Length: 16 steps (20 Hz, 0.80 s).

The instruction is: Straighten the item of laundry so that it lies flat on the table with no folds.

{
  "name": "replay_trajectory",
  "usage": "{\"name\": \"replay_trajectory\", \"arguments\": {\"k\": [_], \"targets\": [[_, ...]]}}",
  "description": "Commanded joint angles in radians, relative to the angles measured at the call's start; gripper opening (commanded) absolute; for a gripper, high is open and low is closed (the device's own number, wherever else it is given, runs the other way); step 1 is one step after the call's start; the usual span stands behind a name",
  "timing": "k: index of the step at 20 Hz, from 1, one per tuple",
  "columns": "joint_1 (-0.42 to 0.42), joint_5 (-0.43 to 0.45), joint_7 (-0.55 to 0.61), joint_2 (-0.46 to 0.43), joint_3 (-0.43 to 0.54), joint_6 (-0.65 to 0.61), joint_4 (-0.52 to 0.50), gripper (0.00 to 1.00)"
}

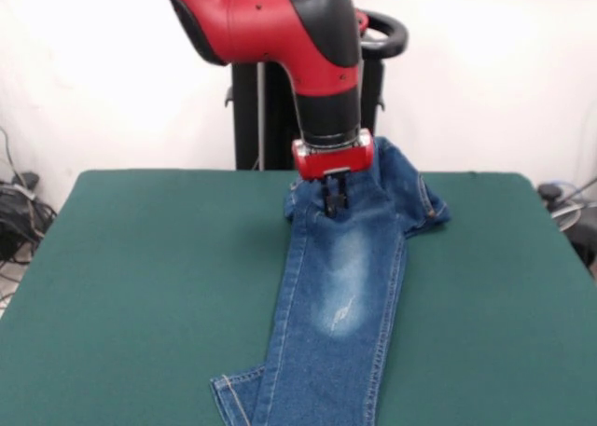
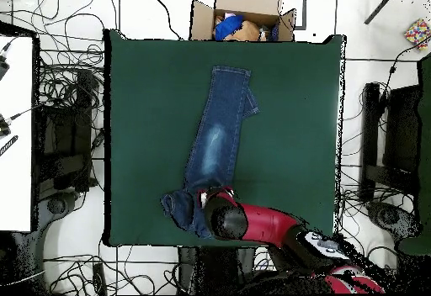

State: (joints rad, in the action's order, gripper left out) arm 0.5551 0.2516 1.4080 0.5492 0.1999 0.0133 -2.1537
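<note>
Jeans of medium-blue denim lie lengthwise down the middle of the dark green table, the two legs stacked one on the other so that they read as a single long strip with a faded whitish patch around the thigh. In the front view the hems reach the picture's lower edge, where one hem pokes out to the side of the other; the waist end lies at the far side of the table, bunched and folded over, with a crumpled flap sticking out toward the picture's right. The gripper comes straight down from the red and black arm onto this waist end, just where the flat leg portion meets the bunched part. Its short black tips are at the denim and look close together, but whether they pinch the cloth or merely touch it cannot be told. From overhead, the jeans run on a slight diagonal across the table, the hems pointing toward a cardboard box just beyond the table's edge, and the rumpled waist lying right beside the arm's red head, which hides the gripper there.
</note>
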Motion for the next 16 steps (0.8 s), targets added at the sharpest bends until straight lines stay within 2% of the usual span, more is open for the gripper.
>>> {"name": "replay_trajectory", "arguments": {"k": [1,3,7,10,16], "targets": [[-0.062,-0.073,0.173,0.033,-0.033,-0.152,0.061,0.0],[-0.056,-0.079,0.169,0.085,-0.027,-0.19,0.041,0.0],[-0.048,-0.1,0.156,0.259,-0.01,-0.311,-0.008,0.0],[-0.051,-0.119,0.165,0.356,0.003,-0.367,-0.037,0.0],[-0.059,-0.142,0.173,0.437,0.011,-0.433,-0.04,0.0]]}}
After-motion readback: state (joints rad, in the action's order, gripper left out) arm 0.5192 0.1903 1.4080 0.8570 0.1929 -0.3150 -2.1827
